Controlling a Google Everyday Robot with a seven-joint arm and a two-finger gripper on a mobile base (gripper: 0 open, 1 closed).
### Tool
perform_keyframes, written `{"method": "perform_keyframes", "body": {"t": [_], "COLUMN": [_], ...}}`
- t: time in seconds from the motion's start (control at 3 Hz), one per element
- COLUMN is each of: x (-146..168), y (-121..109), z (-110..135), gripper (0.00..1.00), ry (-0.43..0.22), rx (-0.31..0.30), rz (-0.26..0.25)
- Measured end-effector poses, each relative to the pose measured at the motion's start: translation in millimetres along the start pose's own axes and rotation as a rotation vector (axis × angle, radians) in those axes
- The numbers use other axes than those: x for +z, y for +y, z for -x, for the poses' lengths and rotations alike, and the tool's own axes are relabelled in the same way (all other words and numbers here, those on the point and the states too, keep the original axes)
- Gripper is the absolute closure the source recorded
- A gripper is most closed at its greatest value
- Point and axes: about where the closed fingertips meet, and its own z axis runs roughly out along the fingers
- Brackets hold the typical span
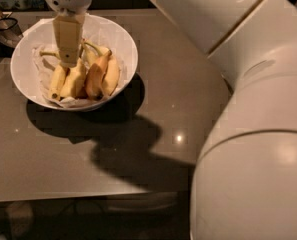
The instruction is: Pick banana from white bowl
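The arm's white shell (253, 134) fills my right side and hides that end of the desk (63, 159). The white bowl (23, 59) sits at the desk's far left. The pincer (68, 59) hangs above it; I cannot tell if it is open or closed. The banana (74, 83) lies just beneath it, pressed between a slimmer banana (55, 84) and the orange-tinged one (95, 78).

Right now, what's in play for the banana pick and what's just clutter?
Job: banana; white bowl; gripper, above the bowl over the banana.
Clutter: orange-tinged banana; slimmer yellow bananas; paper lining; table.
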Motion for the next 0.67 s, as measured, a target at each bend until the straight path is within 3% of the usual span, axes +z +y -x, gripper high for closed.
{"method": "perform_keyframes", "body": {"t": [0.67], "x": [28], "y": [-12], "z": [15], "gripper": [0.20], "ry": [-0.035], "rx": [0.023], "rz": [0.075]}}
